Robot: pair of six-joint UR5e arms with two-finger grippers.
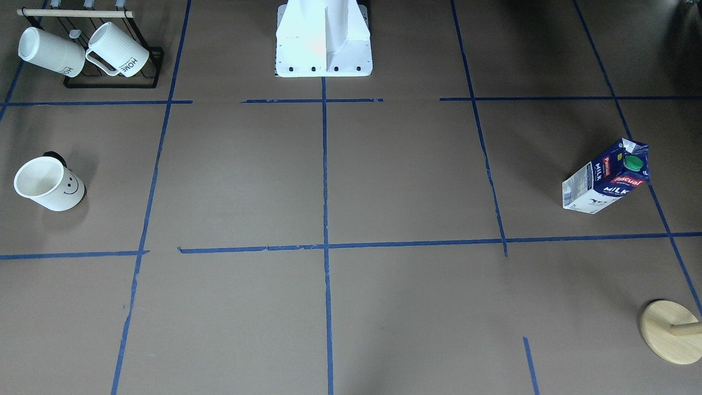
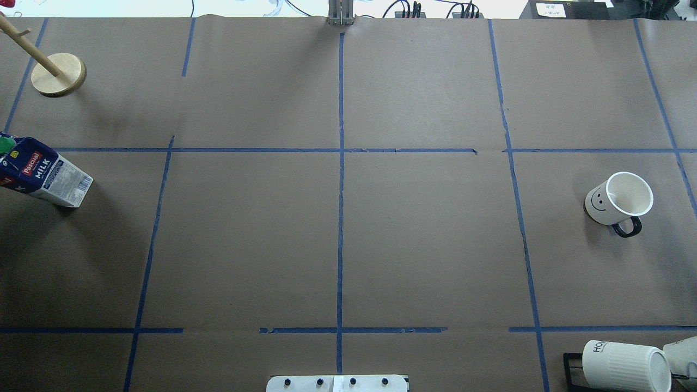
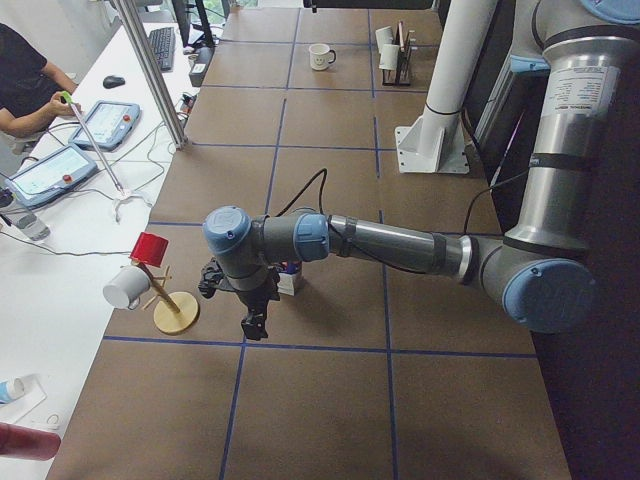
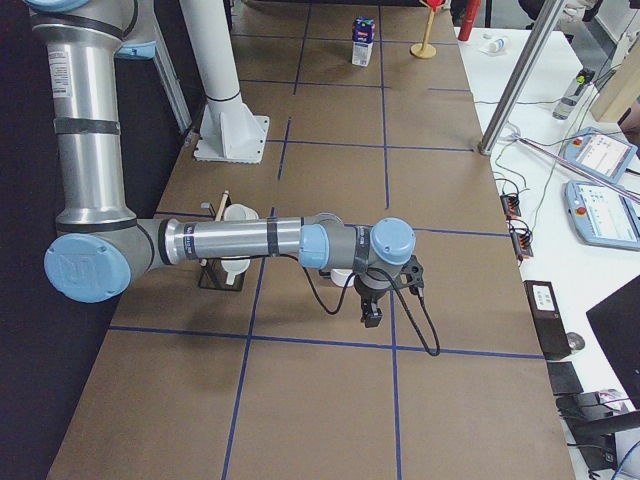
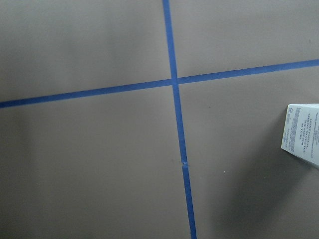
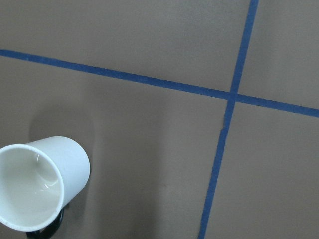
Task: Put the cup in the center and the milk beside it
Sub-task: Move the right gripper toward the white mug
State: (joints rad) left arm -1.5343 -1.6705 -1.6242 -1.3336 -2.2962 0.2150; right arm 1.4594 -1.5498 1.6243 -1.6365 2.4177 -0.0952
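Observation:
The cup [image 1: 49,184] stands upright far from the center, at the robot's right; it also shows in the overhead view [image 2: 618,198] and the right wrist view [image 6: 42,181]. The milk [image 1: 606,178] stands at the robot's left side, also in the overhead view [image 2: 41,173] and at the edge of the left wrist view [image 5: 301,134]. The center [image 2: 341,150] tape crossing is bare. My left gripper [image 3: 253,318] hangs beside the milk and my right gripper [image 4: 371,315] hangs beside the cup. Both show only in the side views, and both are open.
A black rack [image 1: 109,55] with ribbed "HOME" mugs stands near the robot's right corner. A wooden peg stand [image 1: 672,332] stands at the far left corner. The white robot base [image 1: 323,44] is at the near edge.

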